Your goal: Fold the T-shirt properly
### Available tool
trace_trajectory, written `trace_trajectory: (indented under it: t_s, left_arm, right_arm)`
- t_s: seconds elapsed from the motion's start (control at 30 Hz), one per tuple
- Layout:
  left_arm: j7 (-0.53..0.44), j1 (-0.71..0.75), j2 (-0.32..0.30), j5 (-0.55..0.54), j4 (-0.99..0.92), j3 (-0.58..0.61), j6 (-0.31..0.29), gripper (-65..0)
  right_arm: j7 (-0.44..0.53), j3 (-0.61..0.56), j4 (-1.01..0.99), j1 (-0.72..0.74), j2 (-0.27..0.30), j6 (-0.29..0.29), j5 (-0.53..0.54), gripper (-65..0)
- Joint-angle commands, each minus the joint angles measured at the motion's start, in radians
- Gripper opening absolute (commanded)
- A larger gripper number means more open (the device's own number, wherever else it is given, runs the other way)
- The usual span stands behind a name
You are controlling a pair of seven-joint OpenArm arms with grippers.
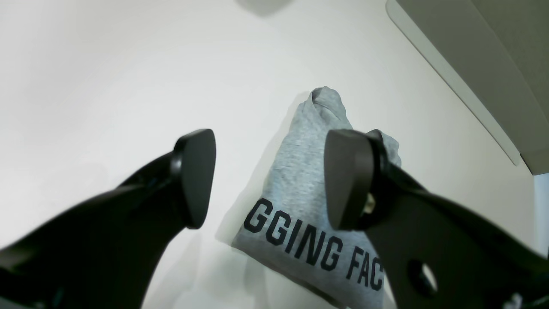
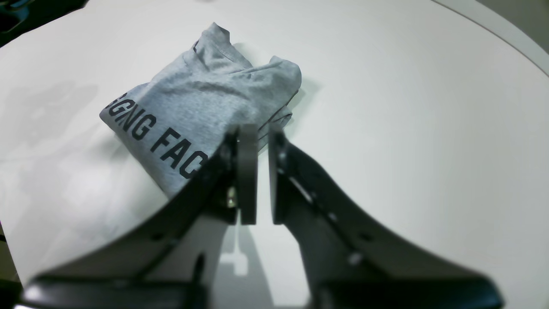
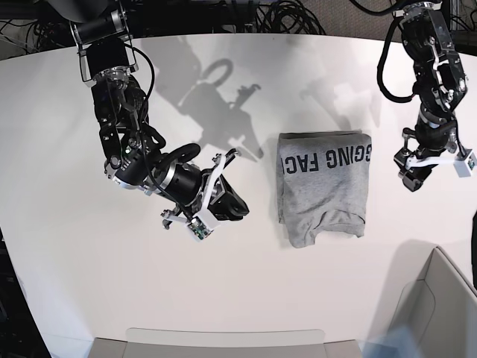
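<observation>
Shirt (image 3: pixel 322 186) lies folded into a compact block on the white table (image 3: pixel 89 283), centre-right of the base view, lettering up, one ragged end toward the bottom of the frame. Neither arm touches it.

Left gripper (image 1: pixel 266 180), right side of base view: jaws wide apart, empty, hovering with the shirt seen between them in the wrist view.

Right gripper (image 2: pixel 261 171), centre-left of base view: jaws nearly together with a thin gap, nothing between them.

Fold looks close to done. Risks: the lower end is uneven and bunched, so any further pinch or tug could drag layers apart. A low pass by either gripper could snag the loose edge and skew the block.
</observation>
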Motion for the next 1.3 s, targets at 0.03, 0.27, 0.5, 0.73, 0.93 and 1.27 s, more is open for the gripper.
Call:
trace_trajectory:
  t_s: [0.03,0.27,0.5,0.73,0.93,1.27]
  left_arm:
    - [-0.020,-0.008,-0.019,0.007,0.014,-0.002,-0.010,-24.3]
    - [-0.020,-0.008,-0.057,0.007,0.014,0.016,-0.012,-20.7]
    - [0.037,-0.009,-0.075,0.008,0.001,0.018,-0.005,-39.5]
    - [0.072,-0.037,-0.017,0.008,-0.006,-0.081,-0.007,-65.0]
    - [0.081,-0.035,-0.009,0.008,-0.006,-0.097,-0.004,-52.6]
    - [0.161,-0.037,-0.011,0.008,-0.006,-0.090,0.060,-28.1]
  right_arm:
    - [0.027,0.003,0.016,0.023,0.000,0.005,0.016,-51.1]
    - [0.025,0.002,0.016,0.023,0.000,0.005,0.016,-40.7]
    - [0.025,0.002,0.016,0.021,0.000,0.005,0.016,-40.7]
    - [0.025,0.002,0.016,0.021,0.000,0.005,0.016,-40.7]
    - [0.025,0.002,0.016,0.021,0.000,0.005,0.016,-40.7]
    - [0.024,0.002,0.016,0.021,0.000,0.005,0.016,-40.7]
